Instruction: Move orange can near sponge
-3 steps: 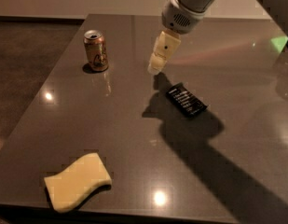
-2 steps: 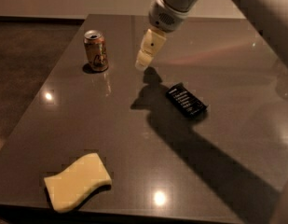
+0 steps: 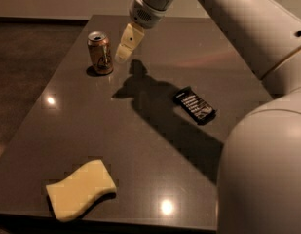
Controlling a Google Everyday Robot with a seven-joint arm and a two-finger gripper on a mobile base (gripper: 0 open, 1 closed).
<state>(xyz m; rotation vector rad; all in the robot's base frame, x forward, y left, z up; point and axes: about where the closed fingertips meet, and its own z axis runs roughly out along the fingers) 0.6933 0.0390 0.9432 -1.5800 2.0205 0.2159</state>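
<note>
The orange can (image 3: 100, 52) stands upright at the far left of the dark table (image 3: 140, 145), silver top and pull tab showing. The pale-yellow sponge (image 3: 81, 189) lies flat near the table's front left edge, far from the can. My gripper (image 3: 122, 55) hangs from the arm at the top of the view, tip pointing down, just right of the can at about its top height and not touching it. It holds nothing that I can see.
A flat black snack wrapper (image 3: 195, 105) lies right of the middle of the table. My large pale arm (image 3: 257, 106) fills the right side of the view. The floor shows dark beyond the table's left edge.
The gripper has moved left across the table, from above the black wrapper's far side to just beside the can. The can, sponge and wrapper have not moved.
</note>
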